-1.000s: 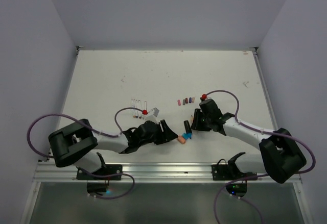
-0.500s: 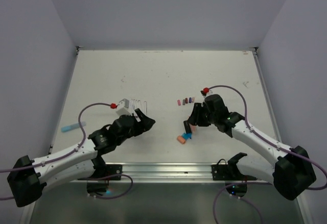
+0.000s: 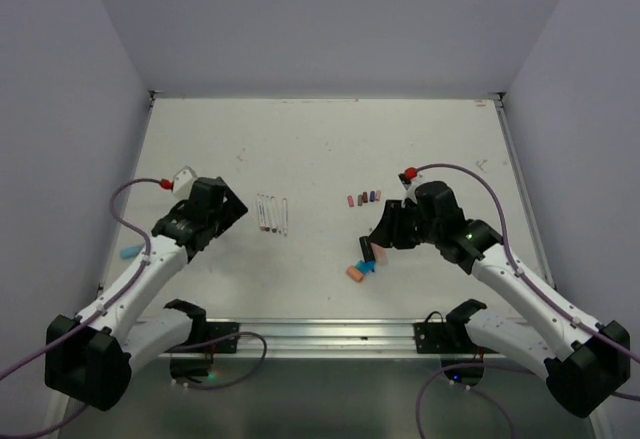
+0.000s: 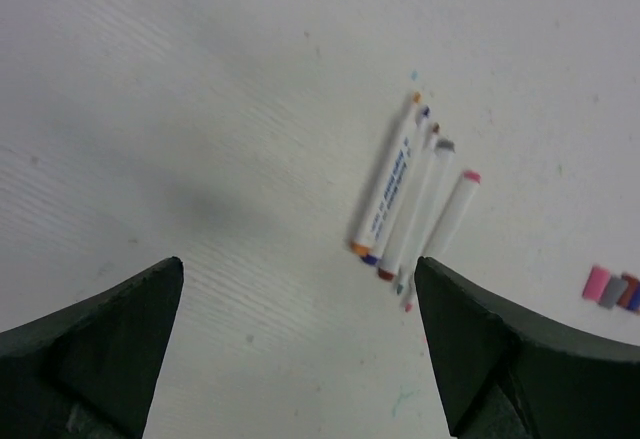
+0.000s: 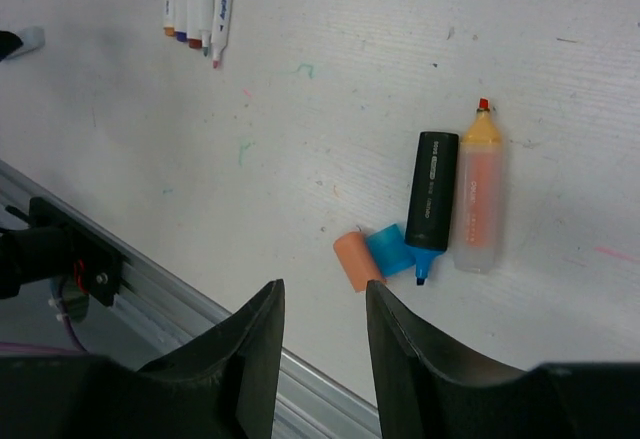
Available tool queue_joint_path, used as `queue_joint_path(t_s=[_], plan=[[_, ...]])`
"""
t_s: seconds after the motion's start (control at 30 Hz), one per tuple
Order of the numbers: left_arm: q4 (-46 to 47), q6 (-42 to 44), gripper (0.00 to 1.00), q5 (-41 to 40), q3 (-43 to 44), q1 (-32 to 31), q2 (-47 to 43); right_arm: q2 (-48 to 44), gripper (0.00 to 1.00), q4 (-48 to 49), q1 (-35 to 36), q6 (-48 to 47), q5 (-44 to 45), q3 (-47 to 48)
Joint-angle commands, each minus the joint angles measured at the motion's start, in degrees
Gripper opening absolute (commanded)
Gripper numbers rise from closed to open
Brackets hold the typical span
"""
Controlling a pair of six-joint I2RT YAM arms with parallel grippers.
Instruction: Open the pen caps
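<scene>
The orange cap (image 3: 353, 273) and blue cap (image 3: 366, 267) lie loose near the front, touching each other, beside the black marker (image 3: 367, 249) and salmon marker (image 3: 379, 251). They also show in the right wrist view: orange cap (image 5: 357, 259), blue cap (image 5: 390, 249), black marker (image 5: 432, 199), salmon marker (image 5: 478, 199). A row of small caps (image 3: 363, 199) lies farther back. Several white pen barrels (image 3: 272, 214) lie uncapped, also in the left wrist view (image 4: 410, 204). My left gripper (image 3: 226, 213) is open and empty, left of the barrels. My right gripper (image 3: 385, 231) is open and empty above the markers.
A pale blue marker (image 3: 132, 252) lies near the table's left edge. The metal rail (image 3: 320, 334) runs along the front edge, also seen in the right wrist view (image 5: 150, 269). Grey walls close in the left, right and back sides.
My left arm has swung from the middle front far to the left and back, past the white barrels. The pale blue marker now lies at the left. My right gripper rose.
</scene>
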Motion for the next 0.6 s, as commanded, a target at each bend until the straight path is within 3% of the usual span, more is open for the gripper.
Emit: queue_joint_path(t_s=[0.0,0.07,0.17,0.27,0.57], plan=[[-2.0,6.7,1.0,3.4,4.1,10.8,3.5,-0.1,0.42,-4.9,-0.2,-2.1,-2.1,2.4],[-2.6,7.1,1.0,4.4,6.9,19.0,6.7,-0.1,0.42,-5.3,-0.2,-2.5,-2.1,2.6],[-12.1,1.0,1.0,-3.5,12.5,25.2,13.5,0.3,0.42,-6.1,-0.2,-3.6,-1.3,2.7],[-17.4,-6.3,1.0,-9.1,14.8,27.2,17.3,1.6,0.42,-6.8,-0.2,-4.8,-0.3,3.2],[-20.6,-18.9,1.0,-16.6,11.1,32.4,17.9,5.6,0.42,-7.3,-0.1,-7.0,0.4,4.4]])
